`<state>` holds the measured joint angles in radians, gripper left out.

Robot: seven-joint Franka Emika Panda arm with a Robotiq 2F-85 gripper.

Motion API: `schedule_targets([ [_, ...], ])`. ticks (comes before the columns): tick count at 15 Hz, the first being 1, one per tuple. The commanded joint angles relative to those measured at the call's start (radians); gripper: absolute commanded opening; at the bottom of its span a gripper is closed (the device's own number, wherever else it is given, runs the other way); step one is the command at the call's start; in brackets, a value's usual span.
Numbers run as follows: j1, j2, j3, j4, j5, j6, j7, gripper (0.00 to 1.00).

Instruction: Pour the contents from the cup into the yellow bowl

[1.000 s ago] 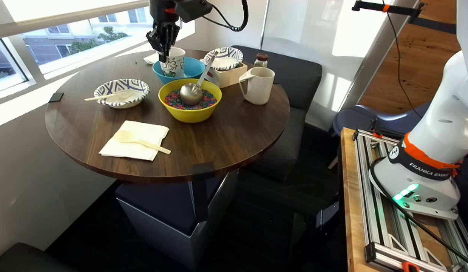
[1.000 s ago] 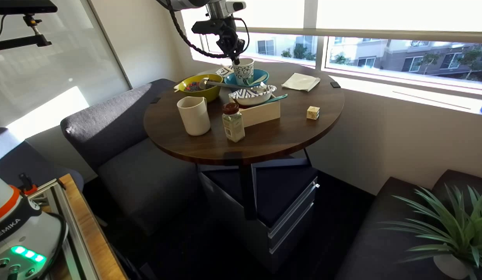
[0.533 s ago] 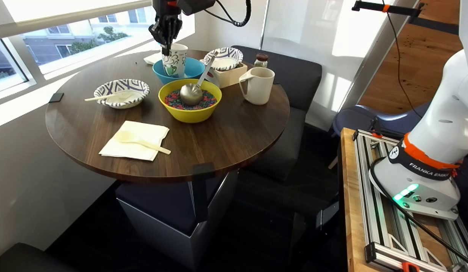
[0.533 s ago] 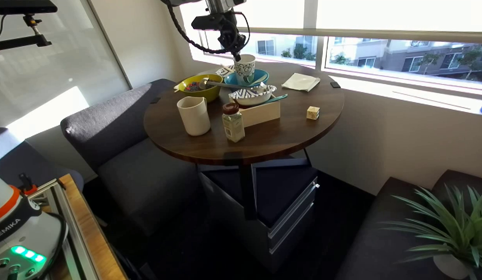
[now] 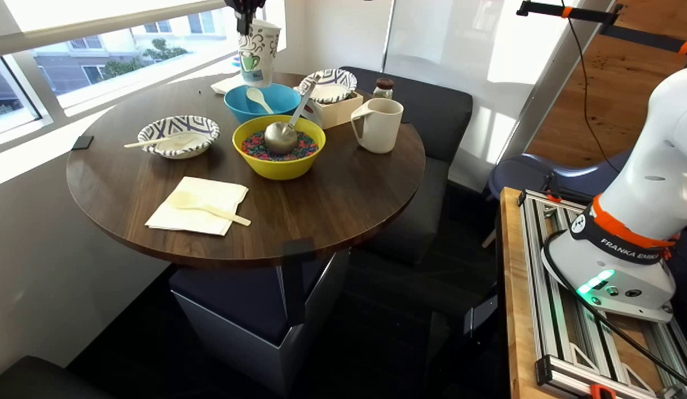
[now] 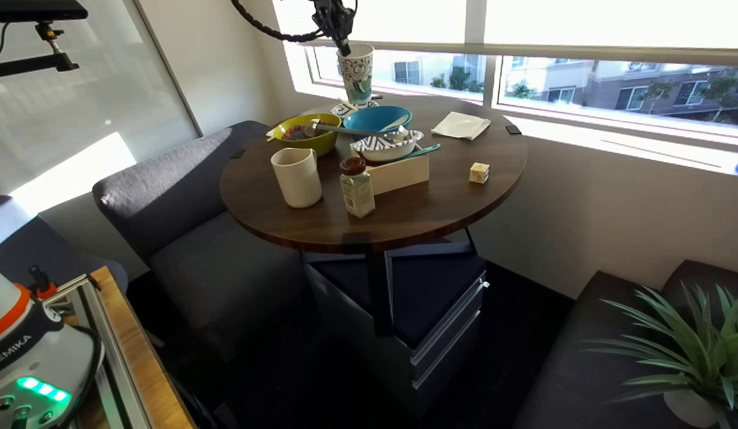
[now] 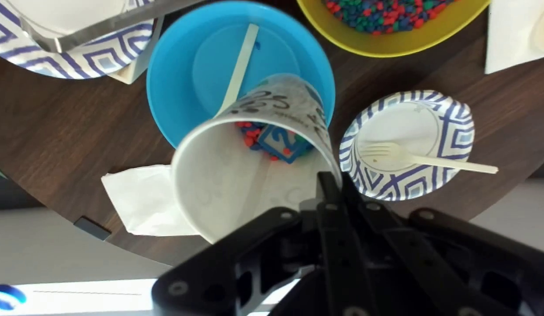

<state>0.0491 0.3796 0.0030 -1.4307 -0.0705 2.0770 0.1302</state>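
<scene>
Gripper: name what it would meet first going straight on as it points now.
Pointing down, the gripper would likely bring its held cup onto the blue bowl; where on it is unclear.

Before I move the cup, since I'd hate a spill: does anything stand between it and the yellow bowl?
Nothing visible blocks the air between the cup and the yellow bowl. The likely snag is the ladle, leaning in that bowl with its handle rising past the rim. The blue bowl sits lower.
</scene>
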Motion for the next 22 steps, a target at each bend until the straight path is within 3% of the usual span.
schedule_targets([
  [1, -0.010, -0.162, 0.011, -0.125, 0.085, -0.077, 0.048, 0.01],
  [7, -0.050, -0.257, 0.009, -0.187, 0.369, -0.270, 0.030, 0.01],
  [16, -0.106, -0.213, -0.002, -0.316, 0.831, -0.259, -0.053, 0.01],
  [22, -0.145, -0.144, -0.027, -0.352, 1.035, -0.263, -0.109, 0.01],
])
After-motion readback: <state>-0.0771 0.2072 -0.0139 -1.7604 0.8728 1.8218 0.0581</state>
